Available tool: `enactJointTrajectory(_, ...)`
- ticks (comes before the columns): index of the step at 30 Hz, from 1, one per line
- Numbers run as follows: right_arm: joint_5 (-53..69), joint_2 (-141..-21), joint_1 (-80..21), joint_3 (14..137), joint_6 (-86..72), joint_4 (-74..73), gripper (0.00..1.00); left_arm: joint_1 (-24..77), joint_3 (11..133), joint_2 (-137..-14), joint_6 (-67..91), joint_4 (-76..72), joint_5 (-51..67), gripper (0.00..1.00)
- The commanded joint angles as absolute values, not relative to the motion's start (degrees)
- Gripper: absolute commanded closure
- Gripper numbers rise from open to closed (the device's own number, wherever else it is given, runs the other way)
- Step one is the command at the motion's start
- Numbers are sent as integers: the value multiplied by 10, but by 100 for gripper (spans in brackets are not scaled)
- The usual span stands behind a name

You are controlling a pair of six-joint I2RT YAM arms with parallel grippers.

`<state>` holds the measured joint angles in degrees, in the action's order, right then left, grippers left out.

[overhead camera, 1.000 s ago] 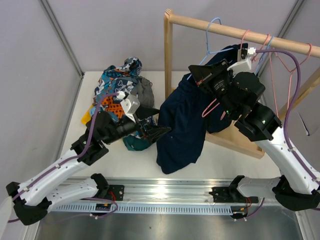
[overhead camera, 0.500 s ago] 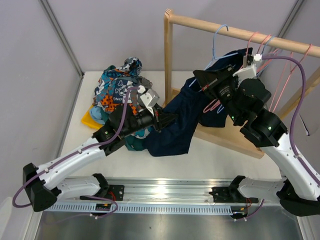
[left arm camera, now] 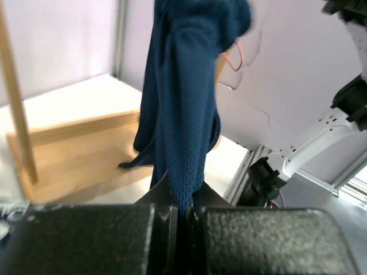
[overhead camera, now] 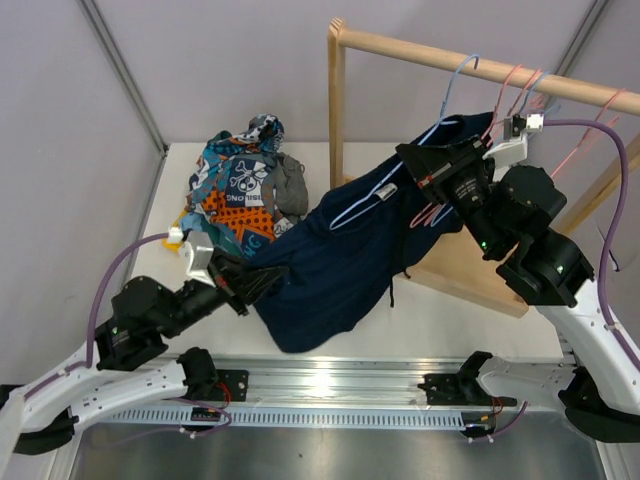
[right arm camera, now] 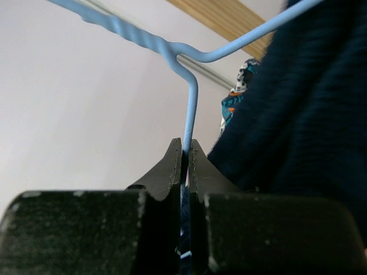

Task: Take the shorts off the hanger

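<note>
The navy shorts (overhead camera: 340, 260) stretch from the light blue wire hanger (overhead camera: 462, 75) down to the near left. My left gripper (overhead camera: 268, 283) is shut on their lower edge; in the left wrist view the knit cloth (left arm camera: 183, 103) runs straight into the closed jaws of that gripper (left arm camera: 184, 197). My right gripper (overhead camera: 422, 165) is shut on the hanger's wire (right arm camera: 192, 109), and the right wrist view shows its tips (right arm camera: 186, 146) with the navy shorts (right arm camera: 309, 114) beside them. The hanger's hook sits on the wooden rail (overhead camera: 400, 45). Part of the hanger wire lies over the cloth.
A heap of shorts lies at the back left: the patterned pair (overhead camera: 238, 190) on top, a grey pair (overhead camera: 292, 188) beside it. Pink hangers (overhead camera: 520, 88) hang on the rail. The rack's post (overhead camera: 337, 110) and wooden base (overhead camera: 470, 270) stand behind the stretched cloth.
My left gripper shut on the navy shorts and drew back toward the near left, pulling them taut. The right gripper shifted right with the hanger.
</note>
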<state>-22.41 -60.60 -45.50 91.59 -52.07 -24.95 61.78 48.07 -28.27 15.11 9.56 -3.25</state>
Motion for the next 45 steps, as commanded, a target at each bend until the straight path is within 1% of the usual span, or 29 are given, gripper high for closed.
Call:
enactJointTrajectory(1, -267, -591, -432, 925, -493, -213, 100, 623, 455, -249, 183, 162, -78, 100)
enactJointTrajectory(2, -265, -591, -431, 925, -497, -213, 100, 623, 431, -244, 185, 163, -83, 100)
enactJointTrajectory(5, -253, -596, -431, 925, -511, -211, 100, 623, 408, -256, 187, 142, -84, 100)
enactJointTrajectory(9, -221, -603, -432, 925, -532, -203, 100, 623, 391, -334, 179, 80, -76, 100)
enactJointTrajectory(12, -202, -610, -432, 933, -544, -206, 100, 623, 373, -367, 183, 18, -75, 100)
enactJointTrajectory(16, -155, -613, -434, 930, -579, -200, 100, 623, 389, -425, 178, -42, -108, 100)
enactJointTrajectory(18, -124, -616, -442, 923, -597, -190, 100, 623, 428, -460, 157, -36, -156, 100)
enactJointTrajectory(20, -115, -618, -466, 919, -615, -186, 100, 621, 506, -528, 139, -11, -201, 100)
enactJointTrajectory(22, -114, -617, -497, 915, -628, -178, 100, 594, 570, -576, 129, 20, -195, 100)
enactJointTrajectory(23, -113, -615, -508, 912, -633, -175, 100, 582, 607, -622, 130, 32, -190, 100)
enactJointTrajectory(26, -105, -617, -548, 910, -646, -165, 100, 506, 681, -704, 144, 77, -161, 100)
enactJointTrajectory(28, -105, -620, -570, 919, -644, -164, 100, 470, 715, -744, 159, 116, -142, 100)
enactJointTrajectory(29, -121, -621, -596, 924, -637, -171, 100, 436, 736, -781, 165, 131, -140, 100)
enactJointTrajectory(31, -146, -620, -619, 937, -622, -180, 100, 405, 753, -807, 185, 173, -131, 100)
enactJointTrajectory(33, -177, -617, -636, 946, -605, -196, 100, 377, 738, -803, 198, 174, -128, 100)
enactJointTrajectory(35, -194, -614, -637, 948, -593, -200, 100, 369, 679, -777, 198, 152, -127, 100)
enactJointTrajectory(40, -242, -621, -628, 965, -555, -213, 100, 368, 626, -652, 207, 176, -142, 100)
enactJointTrajectory(42, -238, -628, -607, 972, -552, -221, 100, 369, 613, -601, 213, 201, -144, 100)
enactJointTrajectory(43, -227, -633, -579, 973, -555, -224, 100, 369, 611, -550, 214, 213, -147, 100)
enactJointTrajectory(45, -199, -641, -528, 976, -561, -223, 100, 370, 611, -502, 218, 250, -147, 100)
